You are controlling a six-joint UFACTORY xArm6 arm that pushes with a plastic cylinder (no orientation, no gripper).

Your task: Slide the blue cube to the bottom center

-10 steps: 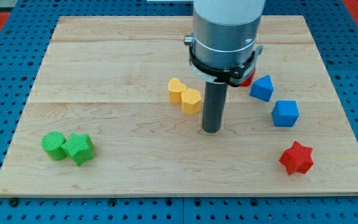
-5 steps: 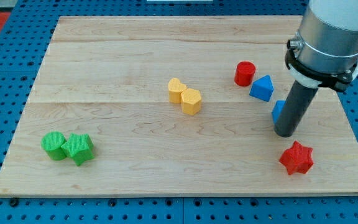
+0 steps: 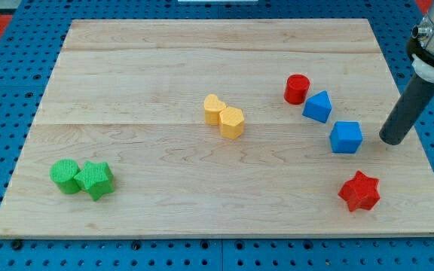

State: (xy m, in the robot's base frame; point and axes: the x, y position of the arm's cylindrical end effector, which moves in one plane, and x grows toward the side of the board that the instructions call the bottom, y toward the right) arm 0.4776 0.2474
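The blue cube (image 3: 346, 137) sits on the wooden board (image 3: 164, 196) at the view's right, about mid-height. My tip (image 3: 391, 141) rests on the board just to the right of the cube, a small gap apart from it. The dark rod rises up and to the right out of the view.
A blue wedge-like block (image 3: 318, 106) and a red cylinder (image 3: 297, 89) lie above-left of the cube. A red star (image 3: 359, 191) lies below it. Two yellow blocks (image 3: 224, 116) sit near the centre. A green cylinder (image 3: 65, 175) and green block (image 3: 96, 180) sit at bottom left.
My tip has moved from the board's centre to the right, passing in front of the blue cube, and now stands on the cube's right side. No block has moved.
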